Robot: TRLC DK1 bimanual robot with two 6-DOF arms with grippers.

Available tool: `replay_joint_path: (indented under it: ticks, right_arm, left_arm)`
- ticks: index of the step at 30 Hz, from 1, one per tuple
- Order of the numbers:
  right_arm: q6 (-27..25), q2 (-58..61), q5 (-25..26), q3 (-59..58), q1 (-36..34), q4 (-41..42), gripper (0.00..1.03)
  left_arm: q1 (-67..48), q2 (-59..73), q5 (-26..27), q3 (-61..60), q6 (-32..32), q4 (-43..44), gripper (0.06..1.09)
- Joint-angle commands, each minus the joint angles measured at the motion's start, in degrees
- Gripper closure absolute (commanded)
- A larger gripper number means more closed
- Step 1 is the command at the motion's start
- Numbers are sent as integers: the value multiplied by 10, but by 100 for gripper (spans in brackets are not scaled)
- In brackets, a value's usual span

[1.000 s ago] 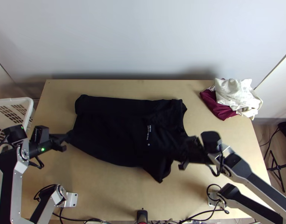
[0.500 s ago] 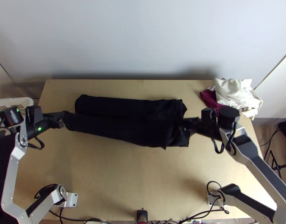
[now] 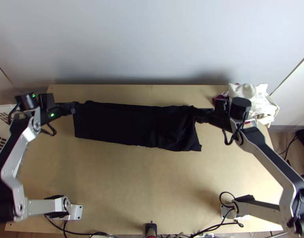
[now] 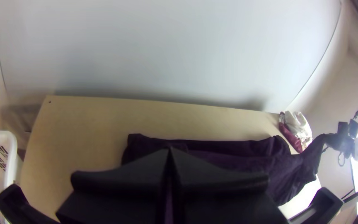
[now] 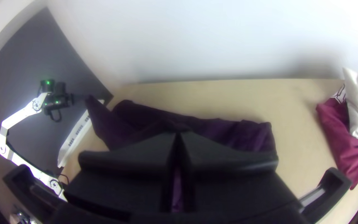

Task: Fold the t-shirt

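Observation:
In the top view the black t-shirt (image 3: 120,125) hangs and lies as a long narrow band across the table's upper half. My left gripper (image 3: 75,107) is shut on its left end at the far edge, my right gripper (image 3: 197,113) on the right end. From the left wrist, the cloth (image 4: 237,159) stretches away beyond the shut fingers of my left gripper (image 4: 169,151). From the right wrist, the raised cloth (image 5: 108,124) runs up to the other arm, and my right gripper (image 5: 178,135) is shut on the near part. The shirt's underside is hidden.
White and maroon cloths (image 3: 249,99) are heaped at the table's far right corner, close to the right arm. A white slatted basket (image 3: 2,139) stands off the table's left side. Bare table (image 3: 144,186) lies in front of the shirt.
Both grippers have moved up the picture toward the table's far edge, carrying the shirt's near edge with them. The shirt has gone from a wide shape to a narrow band; its printed text is now hidden.

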Motion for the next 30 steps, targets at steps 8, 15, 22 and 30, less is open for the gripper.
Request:
replay_joint_path:
  ticks: [8,15,22,30]
  right_arm:
    - [-13,198,28,70,-21,98,100]
    - [-44,260,43,92,-33,100,100]
    - [-86,270,47,66,-42,100,100]
    - [-106,237,78,4,-45,123,100]
  left_arm:
    - [-33,185,-42,65,-19,66,104]
    - [-22,223,-54,65,-7,77,104]
    - [-9,246,-57,62,20,64,103]
    - [-17,265,-66,67,59,-46,83]
